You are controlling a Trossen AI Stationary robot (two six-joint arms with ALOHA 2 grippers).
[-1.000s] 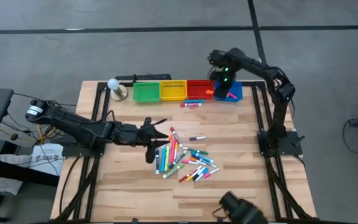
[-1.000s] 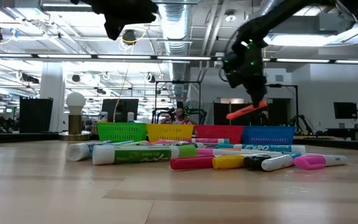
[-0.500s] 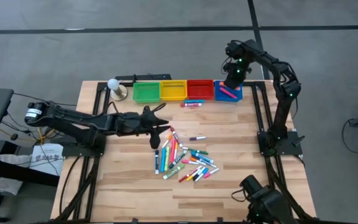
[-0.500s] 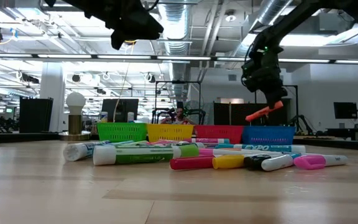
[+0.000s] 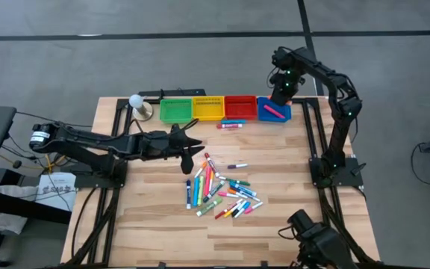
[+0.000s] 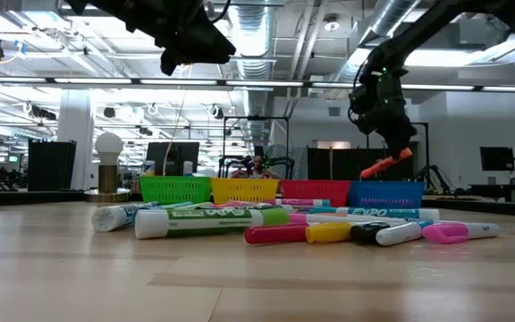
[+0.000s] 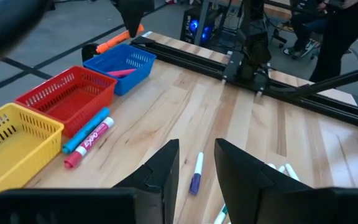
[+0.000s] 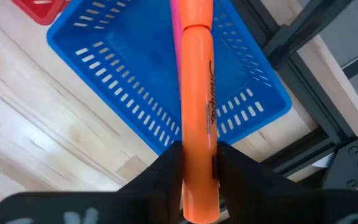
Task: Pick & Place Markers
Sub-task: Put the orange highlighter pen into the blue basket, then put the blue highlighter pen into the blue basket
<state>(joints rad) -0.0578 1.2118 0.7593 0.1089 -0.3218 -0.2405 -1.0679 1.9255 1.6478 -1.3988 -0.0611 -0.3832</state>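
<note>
My right gripper (image 5: pixel 281 90) hangs over the blue bin (image 5: pixel 275 112) at the table's far right and is shut on an orange marker (image 8: pixel 196 93), which also shows in the low view (image 6: pixel 384 165). A pink marker (image 5: pixel 273 112) lies in that bin. The pile of coloured markers (image 5: pixel 219 187) lies flat on the table's middle. A single purple-capped marker (image 7: pixel 196 175) and two markers (image 5: pixel 231 123) by the red bin (image 5: pixel 240 107) lie apart from it. My left gripper (image 7: pixel 196 168) is open and hovers above the pile's far left side (image 5: pixel 192 146), touching nothing. My right gripper pinches the orange marker between its two fingers (image 8: pixel 166 171) by the barrel's rear end (image 8: pixel 196 152). The fingers come slanting down from above, and the marker runs on forward from them. It is lifted clear above the blue bin, tilted, with its capped end (image 6: pixel 371 170) lower.
Green (image 5: pixel 176 110), yellow (image 5: pixel 208 109), red and blue bins stand in a row along the far edge. A white ball on a small stand (image 5: pixel 138 104) sits left of them. Black frame rails (image 7: pixel 272 87) run along the table's right side. Bare wood lies near the front edge (image 5: pixel 155 224).
My right gripper carried the orange marker from over the red and blue bins' shared edge toward the right, to above the blue bin, then kept nearly still. My left gripper moved away from the pile toward the table's far edge.
</note>
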